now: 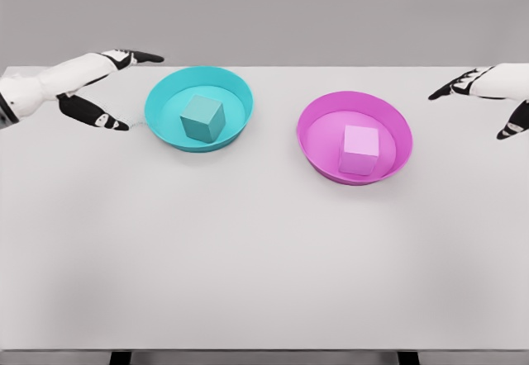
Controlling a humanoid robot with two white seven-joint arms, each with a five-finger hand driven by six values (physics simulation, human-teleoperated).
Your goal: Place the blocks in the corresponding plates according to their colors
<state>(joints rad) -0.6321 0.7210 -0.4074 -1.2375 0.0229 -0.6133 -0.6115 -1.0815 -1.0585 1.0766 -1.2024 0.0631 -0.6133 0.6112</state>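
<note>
A teal block point(202, 117) is seen resting inside the teal plate point(162, 92), slightly toward its middle, and a pale pink block point(360, 149) is seen inside the magenta plate point(312, 116), near that plate's front wall. Both blocks are cubes, so no long axis can be made out; each is turned a little, with one vertical edge angled toward the camera and its top face lying flat. Their faces are rendered smooth and matte, with sharp corners. The plates are shown as shallow round bowls with raised, sloping walls and a smooth finish, set side by side but apart on the plain white surface point(248, 258). The left robot hand point(107, 88) is held at the far left, just beside the teal plate's rim; its dark-tipped fingers are spread apart and nothing is gripped. The right robot hand point(488, 101) is held at the far right edge, well apart from the magenta plate, with its fingers likewise extended and separated, holding nothing. Both arms are clad in white shells.
</note>
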